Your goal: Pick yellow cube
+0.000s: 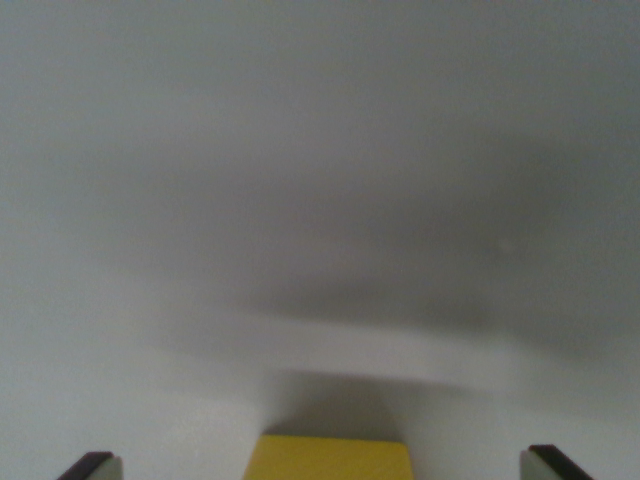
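Two fingertips of the gripper, spread wide and empty, flank the yellow cube at 6 o'clock on the grey surface, indicating the approach step; next, descend and close.

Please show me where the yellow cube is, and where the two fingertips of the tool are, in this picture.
yellow cube (328, 458): wrist view, on its top face at the bottom edge.
Fingertip on the wrist view's left (92, 466): wrist view, on its dark tip.
Fingertip on the wrist view's right (553, 464): wrist view, on its dark tip.
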